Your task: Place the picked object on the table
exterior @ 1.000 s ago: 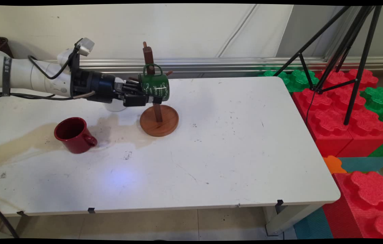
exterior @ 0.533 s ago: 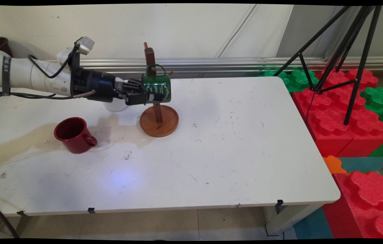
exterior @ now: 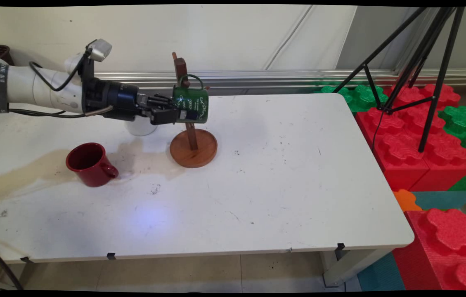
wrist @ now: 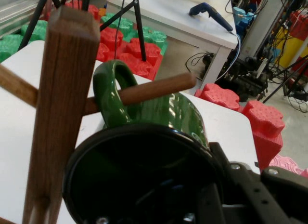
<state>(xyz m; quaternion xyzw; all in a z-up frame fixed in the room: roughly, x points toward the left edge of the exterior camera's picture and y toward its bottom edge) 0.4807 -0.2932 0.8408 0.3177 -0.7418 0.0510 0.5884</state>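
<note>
Now lifted slightly since a second ago, the gripper [exterior: 179, 115] clamps the green mug [exterior: 191, 105] with its handle threaded over a peg [wrist: 154, 89] of the wooden mug tree [exterior: 191, 142].

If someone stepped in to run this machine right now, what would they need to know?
Pincer: shut on the green mug, gripping its rim, mug on its side and off the table.
Green mug: its handle is threaded over a peg of the wooden mug tree.
Red mug: upright on the table, left of the tree, untouched.
White cup: behind the pincer, mostly hidden.
Done: pincer has gripped the hanging mug. Left: the handle has still to be slid off the peg.
</note>
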